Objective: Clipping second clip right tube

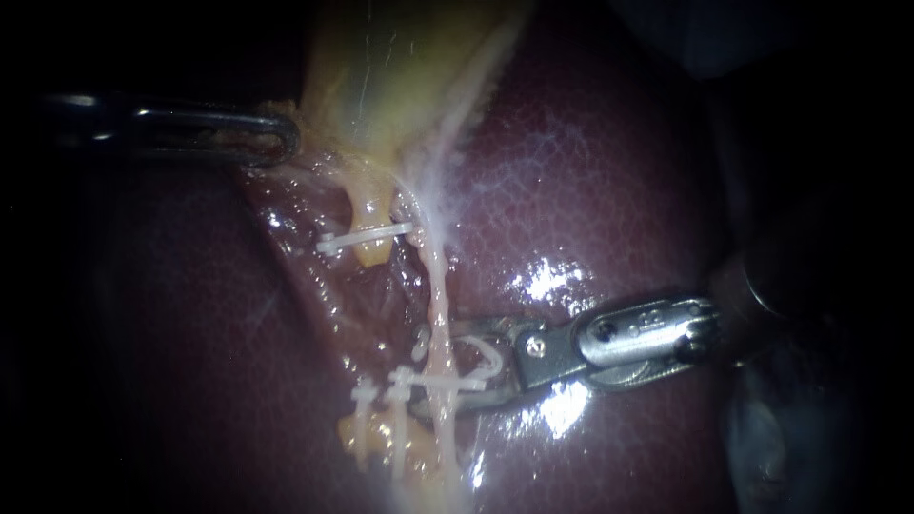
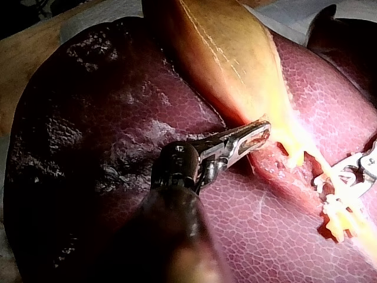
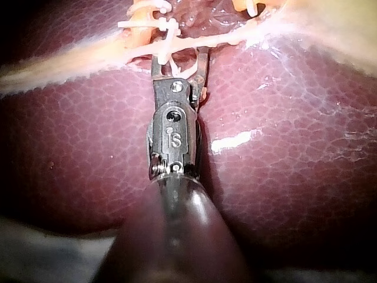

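Observation:
The right tube (image 1: 438, 286) is a pale strand running down from the yellow gallbladder (image 1: 400, 67) over the dark liver (image 1: 609, 190). My right instrument (image 1: 457, 366) comes in from the right; its jaws stand apart, both passing behind this tube low down, and a white clip curve (image 1: 490, 357) shows in their throat. In the right wrist view the tube (image 3: 224, 40) crosses over both jaws of the right instrument (image 3: 179, 59). My left instrument (image 1: 286, 143) is shut on the gallbladder's edge, also seen as the left instrument (image 2: 262, 131) gripping the gallbladder (image 2: 224, 53).
A white clip (image 1: 367, 238) sits across the yellow left tube (image 1: 373, 209). More white clips (image 1: 367, 392) lie low on the tubes, close beside the right instrument's jaws. Raw dissected tissue lies between the two tubes. The right instrument (image 2: 362, 171) shows ahead of the left one.

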`<state>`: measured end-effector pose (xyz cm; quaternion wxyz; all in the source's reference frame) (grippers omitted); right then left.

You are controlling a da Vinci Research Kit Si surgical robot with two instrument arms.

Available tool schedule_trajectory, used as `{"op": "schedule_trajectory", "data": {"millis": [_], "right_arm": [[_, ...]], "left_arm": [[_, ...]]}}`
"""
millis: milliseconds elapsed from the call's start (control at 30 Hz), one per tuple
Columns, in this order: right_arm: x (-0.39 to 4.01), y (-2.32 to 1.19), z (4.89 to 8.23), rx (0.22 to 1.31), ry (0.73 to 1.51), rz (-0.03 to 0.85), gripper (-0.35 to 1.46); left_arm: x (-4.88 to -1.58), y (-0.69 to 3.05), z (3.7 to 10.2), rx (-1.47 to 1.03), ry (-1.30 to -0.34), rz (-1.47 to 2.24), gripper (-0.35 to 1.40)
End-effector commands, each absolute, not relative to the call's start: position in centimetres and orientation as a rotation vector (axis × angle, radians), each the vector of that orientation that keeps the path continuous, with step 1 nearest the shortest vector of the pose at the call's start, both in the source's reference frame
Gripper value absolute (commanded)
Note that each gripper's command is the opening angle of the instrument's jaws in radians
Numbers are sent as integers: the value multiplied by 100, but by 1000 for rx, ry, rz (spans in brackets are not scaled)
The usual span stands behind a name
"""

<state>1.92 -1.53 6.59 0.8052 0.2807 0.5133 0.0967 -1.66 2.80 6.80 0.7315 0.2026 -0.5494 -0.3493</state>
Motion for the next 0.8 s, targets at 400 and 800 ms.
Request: {"op": "schedule_trajectory", "data": {"millis": [400, 800], "right_arm": [[165, -137, 649, 577, 1074, 227, 45], [121, -103, 628, 576, 1045, 281, 45]], "left_arm": [[-165, 279, 681, 445, -1209, -767, -35], [-165, 278, 682, 445, -1209, -767, -35]]}}
